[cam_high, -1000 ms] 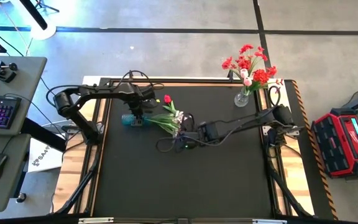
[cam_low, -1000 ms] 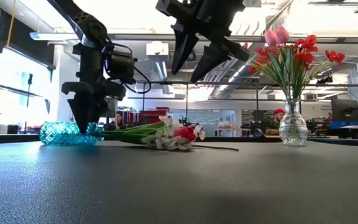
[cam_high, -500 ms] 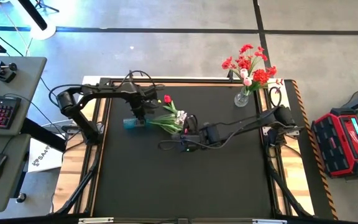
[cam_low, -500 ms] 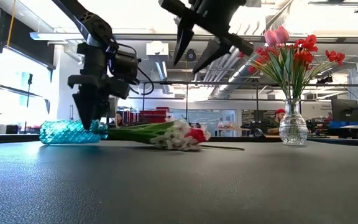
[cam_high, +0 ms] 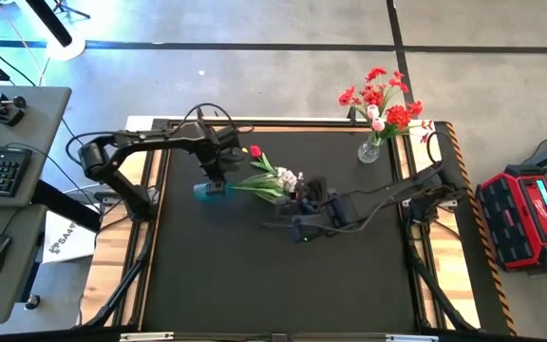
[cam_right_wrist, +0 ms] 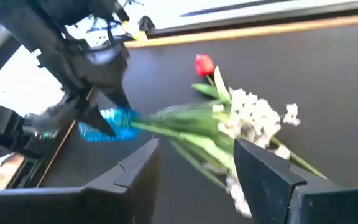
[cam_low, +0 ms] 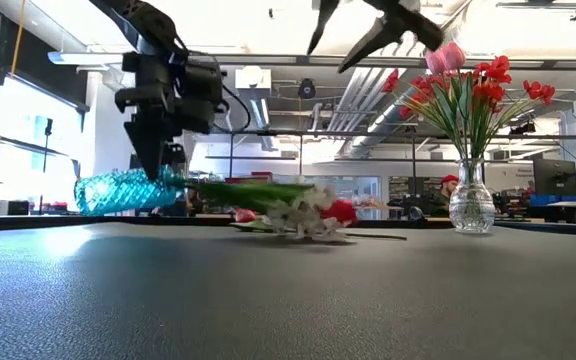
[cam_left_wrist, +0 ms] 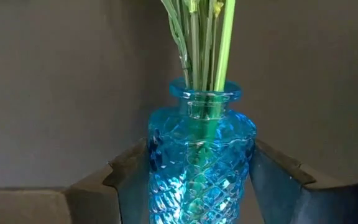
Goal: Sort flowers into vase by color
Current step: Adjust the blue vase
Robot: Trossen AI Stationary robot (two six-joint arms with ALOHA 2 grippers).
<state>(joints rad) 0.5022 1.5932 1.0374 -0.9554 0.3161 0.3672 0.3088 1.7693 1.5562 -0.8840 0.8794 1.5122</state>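
Tipping hazard, item one: blue vase (cam_low: 128, 190) lies on its side, raised off the surface (cam_low: 288, 300) at a tilt, mouth toward the table's middle. Left gripper (cam_low: 160, 165) has its jaws closed around the vase body; the left wrist view shows dark fingers (cam_left_wrist: 129, 171) pressed to both glass flanks. Judged risk: the faceted glass could slip or rotate in the grip, dropping the vase or shaking stems loose.

Item two: spill risk. Green stems (cam_left_wrist: 204, 43) sit in the vase neck, but their heads, white blossoms (cam_low: 303, 212) and a red bud (cam_low: 340, 210), trail low over the surface. As the vase is righted, dragging heads could catch and pull stems out, or their weight could swing the vase over.

Item three: collision risk. Right gripper (cam_high: 302, 198) hovers above the blossoms, jaws parted and holding nothing. Both arms work close together over the same bunch, so a hasty reach could knock the stems or the left arm.

Containers:
- Blue vase: held by left gripper; contains several green stems with white sprays and at least one red bud (cam_high: 254, 151). Mixed colours suggest sorting is unfinished.
- Clear vase (cam_high: 369, 149): upright at the far right corner, well apart from both arms; contains red sprays (cam_high: 378, 95) and a few pink tulips (cam_low: 446, 57).
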